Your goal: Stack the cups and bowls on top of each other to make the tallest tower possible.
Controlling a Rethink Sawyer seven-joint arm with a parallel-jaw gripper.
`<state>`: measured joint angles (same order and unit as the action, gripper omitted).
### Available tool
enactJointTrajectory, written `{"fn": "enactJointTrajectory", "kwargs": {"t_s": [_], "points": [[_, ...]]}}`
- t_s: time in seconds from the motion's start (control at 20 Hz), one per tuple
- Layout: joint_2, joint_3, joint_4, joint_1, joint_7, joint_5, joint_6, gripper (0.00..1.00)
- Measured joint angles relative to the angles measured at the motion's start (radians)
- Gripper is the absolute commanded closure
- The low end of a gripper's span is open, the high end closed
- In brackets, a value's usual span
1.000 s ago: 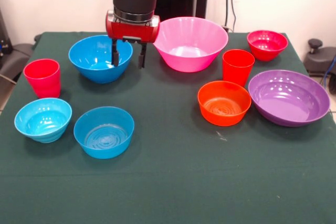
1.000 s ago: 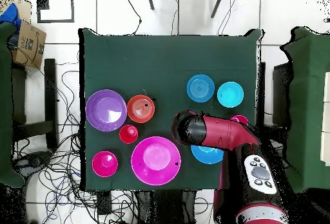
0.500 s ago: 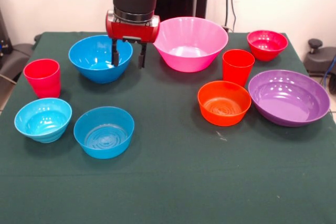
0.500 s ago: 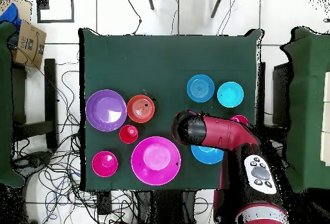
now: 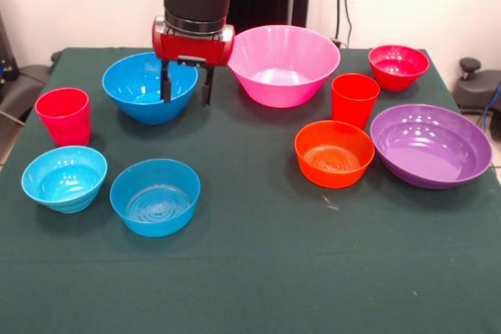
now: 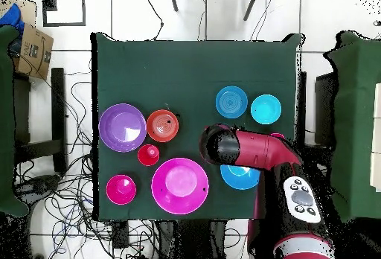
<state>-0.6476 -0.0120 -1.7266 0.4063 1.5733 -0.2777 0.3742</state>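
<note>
Gripper [image 5: 185, 87]: fingers apart, hanging empty over right rim of deep blue bowl [image 5: 145, 87], beside large pink bowl [image 5: 283, 64]. Cups and bowls: sitting separately, unstacked, across green table [image 5: 258, 271].

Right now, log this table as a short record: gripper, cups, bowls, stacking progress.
gripper: open gripper, hanging at the deep blue bowl, holding nothing
cups: pinkish-red cup and orange-red cup, both upright, at opposite sides
bowls: also pink bowl, purple bowl, orange bowl, small red bowl, light-blue bowl, small blue bowl
stacking progress: none; every piece stands alone on the green table
</note>
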Motion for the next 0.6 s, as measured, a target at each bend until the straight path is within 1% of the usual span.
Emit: {"fn": "enactJointTrajectory", "kwargs": {"t_s": [0.4, 0.6], "points": [[0.000, -0.037, 0.053, 0.023, 0.000, -0.050, 0.005, 0.00], [0.001, -0.070, 0.091, 0.042, 0.000, -0.068, 0.043, 0.00]]}}
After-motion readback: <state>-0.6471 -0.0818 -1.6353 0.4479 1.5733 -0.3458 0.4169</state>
